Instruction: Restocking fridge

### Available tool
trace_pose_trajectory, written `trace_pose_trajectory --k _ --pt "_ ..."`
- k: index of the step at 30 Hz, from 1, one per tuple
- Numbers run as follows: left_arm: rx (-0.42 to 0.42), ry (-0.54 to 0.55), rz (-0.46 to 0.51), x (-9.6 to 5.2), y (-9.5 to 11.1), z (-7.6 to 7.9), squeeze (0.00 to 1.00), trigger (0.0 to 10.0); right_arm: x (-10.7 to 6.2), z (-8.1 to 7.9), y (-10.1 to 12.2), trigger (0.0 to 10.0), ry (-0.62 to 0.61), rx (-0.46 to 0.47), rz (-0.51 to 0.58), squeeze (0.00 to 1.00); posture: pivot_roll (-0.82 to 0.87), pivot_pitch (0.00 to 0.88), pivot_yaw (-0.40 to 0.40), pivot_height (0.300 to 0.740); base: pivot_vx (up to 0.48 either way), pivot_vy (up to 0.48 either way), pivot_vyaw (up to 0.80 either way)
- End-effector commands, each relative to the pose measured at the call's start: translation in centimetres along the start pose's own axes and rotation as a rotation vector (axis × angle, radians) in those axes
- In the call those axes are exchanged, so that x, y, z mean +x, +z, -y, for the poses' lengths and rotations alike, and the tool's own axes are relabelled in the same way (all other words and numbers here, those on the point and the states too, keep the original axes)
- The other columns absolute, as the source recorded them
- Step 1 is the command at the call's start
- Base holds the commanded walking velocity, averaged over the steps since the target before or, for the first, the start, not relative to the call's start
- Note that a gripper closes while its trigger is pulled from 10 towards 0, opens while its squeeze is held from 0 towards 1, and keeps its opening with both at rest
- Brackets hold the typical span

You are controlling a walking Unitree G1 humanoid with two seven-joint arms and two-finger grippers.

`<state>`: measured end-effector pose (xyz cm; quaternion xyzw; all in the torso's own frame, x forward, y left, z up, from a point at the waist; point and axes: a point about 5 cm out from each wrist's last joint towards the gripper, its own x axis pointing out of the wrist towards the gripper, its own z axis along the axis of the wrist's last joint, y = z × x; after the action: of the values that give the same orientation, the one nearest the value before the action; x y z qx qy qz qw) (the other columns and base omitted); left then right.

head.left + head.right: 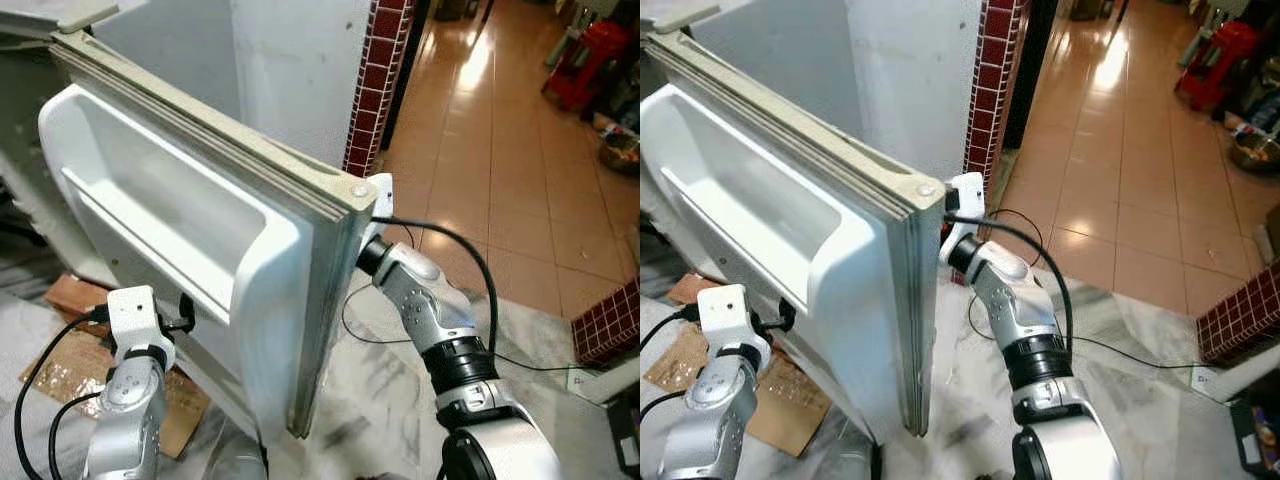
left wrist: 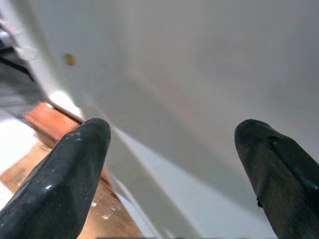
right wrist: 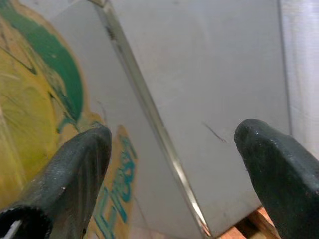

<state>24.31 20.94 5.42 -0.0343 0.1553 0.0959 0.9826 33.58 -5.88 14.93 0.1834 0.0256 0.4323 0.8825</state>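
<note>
Silver-armed robot stands at the open fridge door (image 1: 250, 260), whose inner face with its moulded white shelf (image 1: 150, 215) fills the frame from 9 to 12 o'clock. Nearest, at 7 o'clock, the left gripper (image 2: 172, 164) points at the lower inner panel of the door, fingers (image 2: 65, 174) spread wide, holding nothing, apparently not touching. Flattened cardboard (image 1: 70, 365) lies on the marble floor (image 1: 380, 390) beneath it.

At 4 o'clock the right arm (image 1: 435, 320) reaches round the door's free edge (image 1: 330, 300) to the outer side. The right gripper (image 3: 172, 169) is likewise spread and empty, facing the door's outer face just beside a yellow-and-green sticker (image 3: 35, 99). Lettering on the sticker reads partly as "Fresh"; the remainder is cut off.

Farther off, a red-tiled pillar (image 1: 385, 70) stands at 12 o'clock, and an orange tiled floor (image 1: 490, 160) runs towards 1 o'clock.

Judgement: the door-handling step is in hand; no stock items are in view. Next move likely requires swinging the door wider to reach the compartment, keeping the loose cable (image 1: 440, 240) clear of the door edge.
</note>
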Motion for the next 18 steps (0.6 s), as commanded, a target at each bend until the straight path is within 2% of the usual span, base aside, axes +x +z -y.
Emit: trace_pose_trajectory --k 1,4,6,7,8,9,11,13,18 --pt "-0.040 -0.035 -0.016 -0.1 0.3 0.3 0.00 10.0 -0.1 -0.2 -0.1 10.0 0.022 -0.004 -0.017 0.00 0.13 0.044 -0.027 0.740 0.000 0.000 0.00" --pt "-0.008 -0.094 -0.061 -2.2 -0.3 0.8 0.00 10.0 -0.4 -0.2 -0.1 10.0 0.068 0.006 -0.038 0.00 0.13 0.044 -0.024 0.740 0.000 0.000 0.00" --pt "0.001 -0.095 -0.069 -2.8 -0.6 0.6 0.00 10.0 -0.6 -0.4 0.0 10.0 0.088 -0.009 -0.040 0.00 0.14 0.044 -0.024 0.740 0.000 0.000 0.00" --pt "0.008 -0.091 -0.082 -3.8 -1.2 0.2 0.00 10.0 -0.7 -0.5 0.0 10.0 0.108 -0.024 -0.045 0.00 0.14 0.048 -0.026 0.740 0.000 0.000 0.00" --pt "0.008 -0.091 -0.082 -3.8 -1.2 0.2 0.00 10.0 -0.7 -0.5 0.0 10.0 0.108 -0.024 -0.045 0.00 0.14 0.048 -0.026 0.740 0.000 0.000 0.00" --pt "0.011 -0.073 -0.092 -4.7 -1.7 -0.3 0.00 10.0 -0.8 -0.5 -0.1 10.0 0.108 -0.035 -0.046 0.00 0.15 0.049 -0.028 0.740 0.000 0.000 0.80" --pt "0.029 -0.064 -0.098 -5.6 -2.3 -0.5 0.00 10.0 -0.7 -0.5 -0.3 10.0 0.104 -0.034 -0.049 0.00 0.16 0.053 -0.031 0.740 0.000 0.000 0.80" --pt "0.045 -0.044 -0.096 -6.2 -2.7 -0.8 0.00 10.0 -0.5 -0.6 -0.7 10.0 0.108 -0.025 -0.060 0.00 0.17 0.053 -0.033 0.740 0.000 0.000 0.80" --pt "0.062 0.004 -0.060 -6.3 -2.1 -1.1 0.00 10.0 -0.2 -1.1 -0.9 10.0 0.137 -0.030 -0.071 0.00 0.17 0.056 -0.039 0.740 0.000 0.000 0.80"
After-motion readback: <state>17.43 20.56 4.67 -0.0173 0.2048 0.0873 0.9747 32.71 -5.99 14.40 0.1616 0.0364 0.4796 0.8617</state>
